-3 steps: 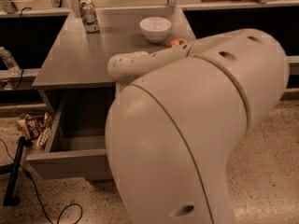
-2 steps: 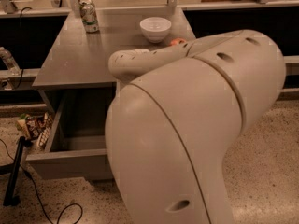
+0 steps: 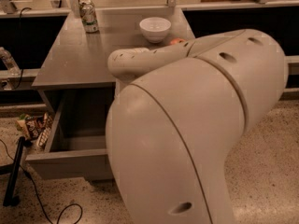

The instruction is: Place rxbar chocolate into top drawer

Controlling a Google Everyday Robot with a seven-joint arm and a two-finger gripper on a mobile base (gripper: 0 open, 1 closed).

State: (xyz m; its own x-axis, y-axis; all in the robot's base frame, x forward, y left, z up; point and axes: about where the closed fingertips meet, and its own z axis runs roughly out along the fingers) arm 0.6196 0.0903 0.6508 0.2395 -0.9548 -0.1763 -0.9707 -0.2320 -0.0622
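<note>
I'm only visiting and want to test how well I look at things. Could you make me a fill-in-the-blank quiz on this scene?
1. The drawer is pulled ___.
2. The bowl on the counter is ___ in colour.
3. The can stands to the ___ of the bowl.
4. The arm fills the foreground, and the gripper is ___ in view.

Missing words: open; white; left; not.

white bowl (image 3: 155, 28): 1 | can (image 3: 88, 16): 1 | top drawer (image 3: 70, 164): 1 | arm (image 3: 187, 125): 1 | end effector: hidden behind arm
</note>
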